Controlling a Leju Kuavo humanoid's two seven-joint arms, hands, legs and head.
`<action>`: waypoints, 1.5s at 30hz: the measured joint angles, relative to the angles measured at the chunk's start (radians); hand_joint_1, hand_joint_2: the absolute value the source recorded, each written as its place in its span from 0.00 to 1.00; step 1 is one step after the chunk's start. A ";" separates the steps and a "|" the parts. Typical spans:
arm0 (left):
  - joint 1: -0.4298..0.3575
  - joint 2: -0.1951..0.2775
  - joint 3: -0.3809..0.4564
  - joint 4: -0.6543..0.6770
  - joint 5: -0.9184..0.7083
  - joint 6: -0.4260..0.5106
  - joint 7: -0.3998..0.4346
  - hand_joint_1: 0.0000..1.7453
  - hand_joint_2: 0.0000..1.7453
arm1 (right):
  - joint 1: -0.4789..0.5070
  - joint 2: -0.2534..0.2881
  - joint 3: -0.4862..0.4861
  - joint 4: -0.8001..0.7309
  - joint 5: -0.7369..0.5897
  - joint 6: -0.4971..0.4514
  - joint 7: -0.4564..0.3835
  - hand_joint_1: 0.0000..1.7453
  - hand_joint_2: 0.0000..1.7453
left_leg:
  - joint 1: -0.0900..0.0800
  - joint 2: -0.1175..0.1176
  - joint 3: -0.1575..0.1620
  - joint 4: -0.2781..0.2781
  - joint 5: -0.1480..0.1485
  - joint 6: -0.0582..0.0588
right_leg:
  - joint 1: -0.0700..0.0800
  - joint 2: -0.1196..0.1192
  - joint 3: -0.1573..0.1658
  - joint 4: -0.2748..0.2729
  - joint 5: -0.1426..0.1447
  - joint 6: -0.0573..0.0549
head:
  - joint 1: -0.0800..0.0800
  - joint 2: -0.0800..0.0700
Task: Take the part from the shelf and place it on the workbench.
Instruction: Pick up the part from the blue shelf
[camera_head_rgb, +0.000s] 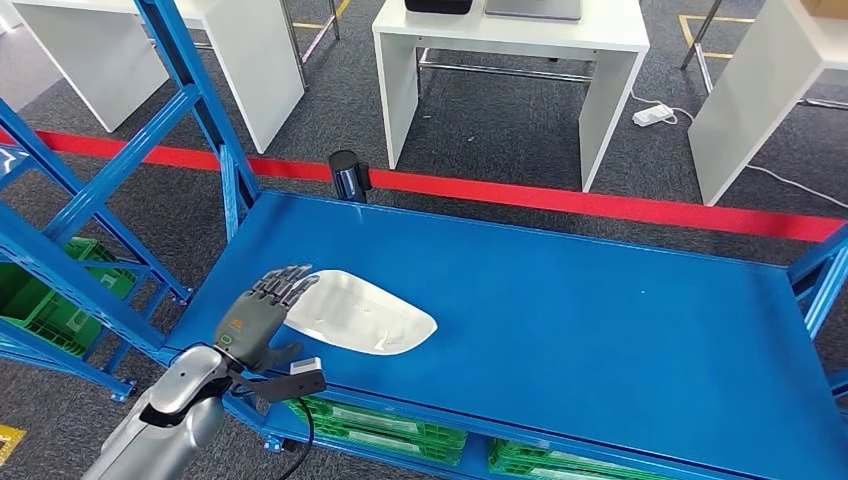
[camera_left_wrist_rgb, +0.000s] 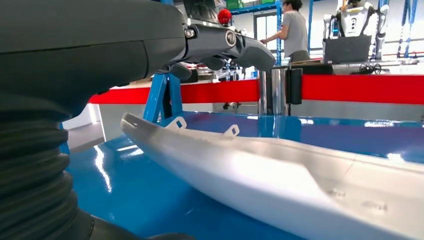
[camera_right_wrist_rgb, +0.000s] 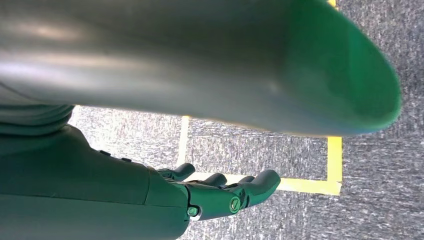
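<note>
while flat, part (camera_head_rgb: 357, 313) lengthwise left-right

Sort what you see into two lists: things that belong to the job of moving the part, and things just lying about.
Belongs to the job:
- whitish part
- blue shelf
- left robot hand, fingers over the part's edge

Just lying about:
- white tables
- green crates
- red barrier belt
- black post

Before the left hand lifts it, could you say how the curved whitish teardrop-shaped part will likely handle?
The curved whitish teardrop-shaped part looks like a thin plastic shell, so probably stiff and light. Its glossy finish on the smooth blue shelf suggests it may slide. Lying flat, it shouldn't roll.
</note>
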 joint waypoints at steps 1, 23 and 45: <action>-0.007 0.000 -0.004 0.011 -0.003 0.008 -0.002 0.00 1.00 | 0.000 0.000 0.000 0.000 0.000 0.000 0.001 0.00 0.00 | 0.000 0.000 0.000 0.000 0.000 0.000 | 0.000 0.000 0.000 0.000 0.000 0.000 | 0.000 0.000; -0.116 -0.050 -0.079 0.167 -0.051 0.127 0.003 0.00 1.00 | 0.000 0.000 0.000 0.000 0.019 0.000 -0.011 0.00 0.00 | 0.000 0.000 0.000 0.000 0.000 0.000 | 0.000 0.000 0.002 -0.002 0.001 0.002 | 0.000 0.000; -0.212 -0.165 -0.112 0.366 0.044 0.149 -0.050 0.00 1.00 | -0.001 0.000 0.000 0.000 0.036 0.000 0.003 0.00 0.00 | 0.000 0.000 0.000 0.000 0.000 0.000 | 0.000 0.000 0.002 -0.002 0.002 0.003 | 0.000 0.000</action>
